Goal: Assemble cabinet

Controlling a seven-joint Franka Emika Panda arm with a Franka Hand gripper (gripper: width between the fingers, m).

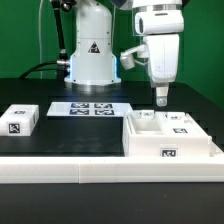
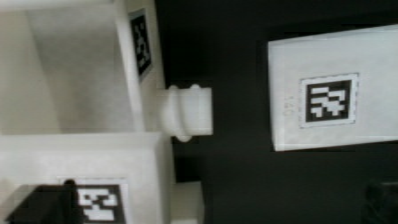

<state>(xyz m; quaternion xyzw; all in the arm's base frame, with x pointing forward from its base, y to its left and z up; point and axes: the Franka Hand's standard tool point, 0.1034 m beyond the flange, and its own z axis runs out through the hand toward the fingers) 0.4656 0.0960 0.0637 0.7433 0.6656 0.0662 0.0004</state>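
Because the cabinet (image 1: 145, 148) lies at the exterior view's right, just behind the long white rail (image 1: 60, 168), which I judge braces it, the gripper (image 1: 162, 100) hovers just behind its open compartments. The fingers are parted and not holding anything. The wrist view crops the cabinet's walls and blurs the tags.

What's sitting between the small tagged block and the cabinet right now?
Only bare black table between block and cabinet, in the exterior view; the marker board lies farther back.
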